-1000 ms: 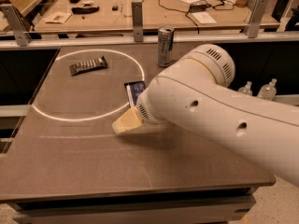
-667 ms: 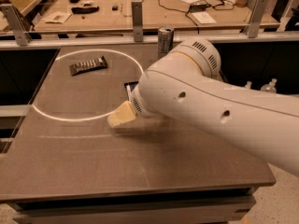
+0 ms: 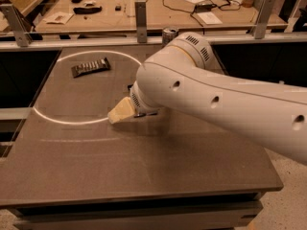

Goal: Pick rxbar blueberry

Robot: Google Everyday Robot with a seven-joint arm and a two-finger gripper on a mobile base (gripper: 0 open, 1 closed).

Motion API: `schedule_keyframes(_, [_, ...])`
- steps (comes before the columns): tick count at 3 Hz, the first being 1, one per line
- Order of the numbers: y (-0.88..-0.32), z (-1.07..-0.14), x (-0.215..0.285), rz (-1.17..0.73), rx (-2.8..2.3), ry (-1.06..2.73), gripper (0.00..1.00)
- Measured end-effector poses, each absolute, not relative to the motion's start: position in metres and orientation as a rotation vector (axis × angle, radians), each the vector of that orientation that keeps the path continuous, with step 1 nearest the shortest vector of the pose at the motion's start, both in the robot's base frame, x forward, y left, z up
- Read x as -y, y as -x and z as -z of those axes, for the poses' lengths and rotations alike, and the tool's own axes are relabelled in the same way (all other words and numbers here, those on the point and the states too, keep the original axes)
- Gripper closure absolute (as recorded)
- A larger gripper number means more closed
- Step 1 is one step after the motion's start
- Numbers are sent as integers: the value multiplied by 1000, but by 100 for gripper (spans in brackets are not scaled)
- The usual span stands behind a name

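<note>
The rxbar blueberry is almost wholly hidden behind my arm; a small dark corner (image 3: 129, 86) shows at the arm's left edge and the near end below the wrist, inside the white circle. My gripper (image 3: 121, 113), with its cream tip, is low over the dark table (image 3: 144, 176), just in front of and left of where the bar lies. It points left and down toward the circle's line. I cannot tell whether it touches the bar.
A brownish-black ridged snack bar (image 3: 90, 67) lies at the back left inside the white circle (image 3: 62, 121). A silver can (image 3: 169, 33) stands at the table's back edge, mostly behind my arm. A cluttered workbench (image 3: 144, 8) with metal posts stands behind.
My arm has swung left and forward across the table. It now covers the blue bar that showed before and most of the can. The ridged snack bar has not moved.
</note>
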State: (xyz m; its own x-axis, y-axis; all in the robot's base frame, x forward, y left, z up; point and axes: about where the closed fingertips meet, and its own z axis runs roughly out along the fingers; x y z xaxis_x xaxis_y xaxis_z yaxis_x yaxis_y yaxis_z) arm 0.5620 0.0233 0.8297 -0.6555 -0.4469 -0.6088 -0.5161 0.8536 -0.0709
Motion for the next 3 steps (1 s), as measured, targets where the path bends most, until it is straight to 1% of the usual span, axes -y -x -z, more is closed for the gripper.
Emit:
schedule_keyframes(1, [-572, -824, -28, -139, -2408, 689, 0])
schedule_keyframes(2, [-587, -819, -30, -126, -2423, 673, 16])
schedule_keyframes(3, [-596, -814, -29, -117, -2429, 669, 39])
